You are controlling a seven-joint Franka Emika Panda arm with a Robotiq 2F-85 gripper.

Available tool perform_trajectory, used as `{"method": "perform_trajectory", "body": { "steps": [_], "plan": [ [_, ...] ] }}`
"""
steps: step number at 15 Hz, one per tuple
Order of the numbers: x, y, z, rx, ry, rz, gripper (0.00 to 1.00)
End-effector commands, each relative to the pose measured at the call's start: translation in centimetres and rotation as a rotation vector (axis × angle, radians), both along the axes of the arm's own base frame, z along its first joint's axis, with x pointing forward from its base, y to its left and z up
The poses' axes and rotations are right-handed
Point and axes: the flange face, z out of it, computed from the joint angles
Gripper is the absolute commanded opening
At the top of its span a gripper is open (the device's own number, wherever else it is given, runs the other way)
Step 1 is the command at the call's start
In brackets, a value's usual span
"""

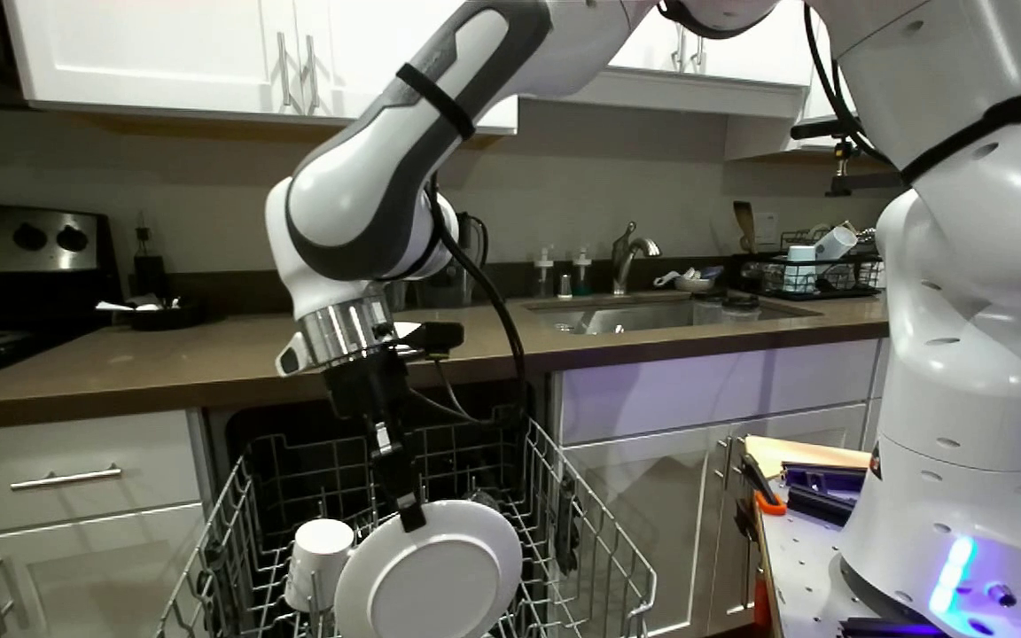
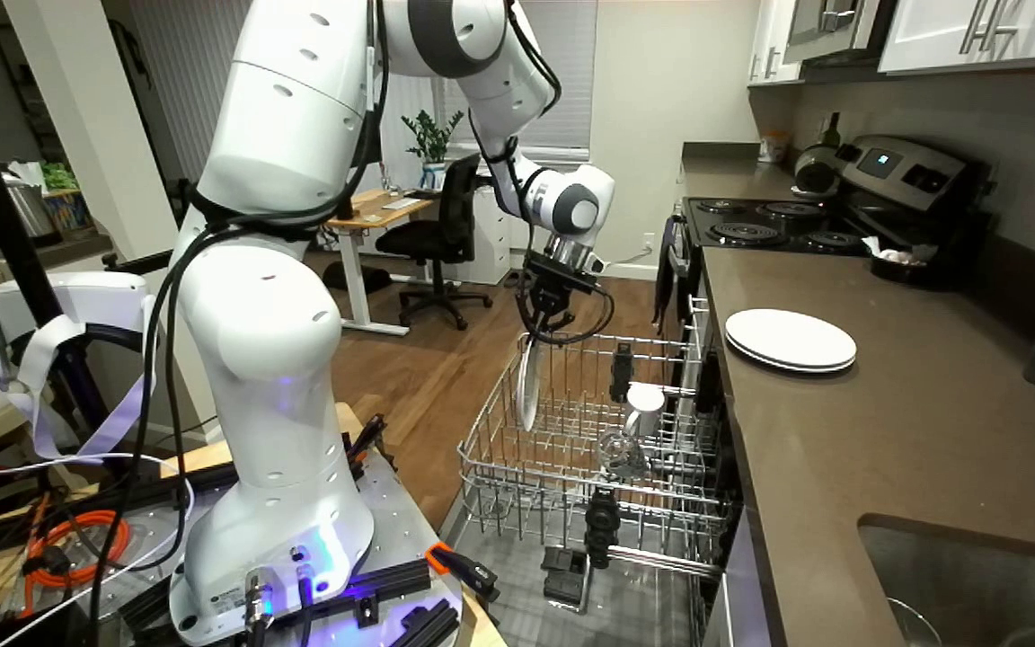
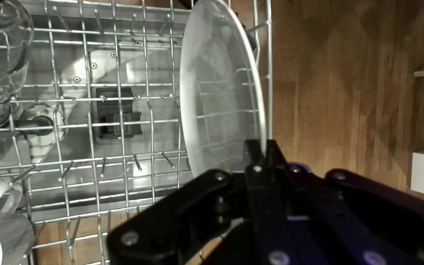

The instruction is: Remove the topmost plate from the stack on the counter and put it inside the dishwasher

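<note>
Hand state: the hand [image 3: 263, 147] pinches the rim of the white dinner plate [image 3: 219, 92], gripping both faces.

Plate location: the plate hangs within the bounds of the dishwasher rack [image 3: 269, 55], near the end opposite the counter [image 2: 913, 449]. Contact between its lower rim and the rack cannot be confirmed.

Governing relation: in both exterior views the plate extends from the hand toward roughly 6 o'clock. In the wrist view, its center lies toward 11 o'clock from the grip, and its foreshortened long axis runs from between 11 and 12 to between 5 and 6 o'clock. The plate stands near upright and crosses the rows of tines [image 3: 137, 162], which run roughly from 9 to 3 o'clock.

Next action (judged): the step appears to be placement. Lower the plate toward 6 o'clock, keeping its plane aligned with a gap between adjacent tines; spread the hand only after the rim seats. Early release may let the plate tip. In an exterior view the white mug [image 2: 648, 409] stands at 3 o'clock, apart from the plate, and is unlikely to obstruct. The stack of white plates [image 2: 791, 340] rests on the counter, also toward 3 o'clock.
</note>
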Motion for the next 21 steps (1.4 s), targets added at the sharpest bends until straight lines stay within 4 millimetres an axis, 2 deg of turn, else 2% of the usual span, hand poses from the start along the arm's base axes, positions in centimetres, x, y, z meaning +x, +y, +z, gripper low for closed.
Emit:
{"method": "perform_trajectory", "body": {
  "steps": [1,21],
  "plan": [
    [0.5,0.4,0.0,0.023,0.014,0.006,0.05],
    [2.2,0.1,-5.0,-0.003,0.062,-0.014,0.05]
  ]
}}
